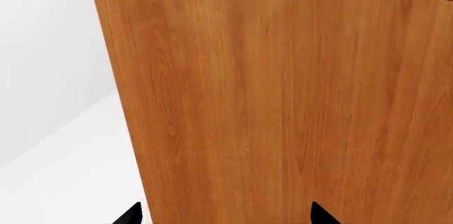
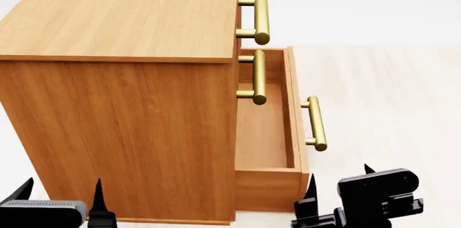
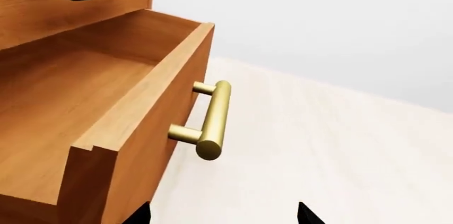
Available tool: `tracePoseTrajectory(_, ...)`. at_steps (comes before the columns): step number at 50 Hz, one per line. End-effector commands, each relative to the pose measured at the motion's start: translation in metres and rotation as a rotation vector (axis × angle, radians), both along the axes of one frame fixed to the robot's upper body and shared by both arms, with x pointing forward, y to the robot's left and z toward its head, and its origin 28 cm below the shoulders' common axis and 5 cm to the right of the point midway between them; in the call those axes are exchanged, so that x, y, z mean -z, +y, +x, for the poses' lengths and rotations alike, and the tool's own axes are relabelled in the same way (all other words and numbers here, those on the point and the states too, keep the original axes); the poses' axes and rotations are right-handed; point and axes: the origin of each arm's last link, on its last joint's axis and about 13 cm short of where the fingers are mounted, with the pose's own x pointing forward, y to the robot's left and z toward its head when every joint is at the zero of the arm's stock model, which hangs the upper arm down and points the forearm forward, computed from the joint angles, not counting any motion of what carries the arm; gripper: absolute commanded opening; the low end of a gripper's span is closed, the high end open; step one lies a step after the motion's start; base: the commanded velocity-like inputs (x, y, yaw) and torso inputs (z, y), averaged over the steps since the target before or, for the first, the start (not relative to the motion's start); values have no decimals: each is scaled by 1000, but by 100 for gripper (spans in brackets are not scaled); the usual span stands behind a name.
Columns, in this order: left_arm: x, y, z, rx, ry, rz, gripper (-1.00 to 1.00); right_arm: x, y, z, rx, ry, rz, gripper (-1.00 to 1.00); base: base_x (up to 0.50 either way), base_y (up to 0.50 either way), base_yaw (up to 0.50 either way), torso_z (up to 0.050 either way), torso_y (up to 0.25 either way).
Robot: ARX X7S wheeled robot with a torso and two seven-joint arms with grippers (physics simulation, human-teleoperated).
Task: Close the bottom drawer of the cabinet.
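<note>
Hovering right gripper (image 2: 338, 185), fingers spread wide and empty, just beside bottom drawer (image 2: 270, 131) front for pushing shut; left gripper (image 2: 61, 191) likewise spread.

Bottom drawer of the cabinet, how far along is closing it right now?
Nothing looks done yet: the bottom drawer stands pulled out from the cabinet, its inside bare. In hand: the right claw sits open near the drawer's front corner, touching nothing, while the left claw faces the cabinet's side. Left: get against the drawer front or its brass handle and push it flush.
</note>
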Motion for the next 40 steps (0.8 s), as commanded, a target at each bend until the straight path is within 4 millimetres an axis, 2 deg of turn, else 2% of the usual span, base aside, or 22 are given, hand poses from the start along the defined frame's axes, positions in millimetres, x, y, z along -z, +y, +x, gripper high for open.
tracePoseTrajectory(1,-1,0,0,9,-12,-22,100,0,19,0,-98,0,-21,100,0,0,0,0,0)
tracePoseTrajectory(20,0,0,1,9,-11,-21,100,-13,42,1,-213,-14,-128,100,0,0,0,0,0)
tracePoseTrajectory(34,-1,0,0,8,-10,-19,100,-26,49,2,-255,-32,-188,100,0,0,0,0,0)
tracePoseTrajectory(40,0,0,0,8,-9,-21,100,-23,52,4,-265,-29,-197,100,0,0,0,0,0)
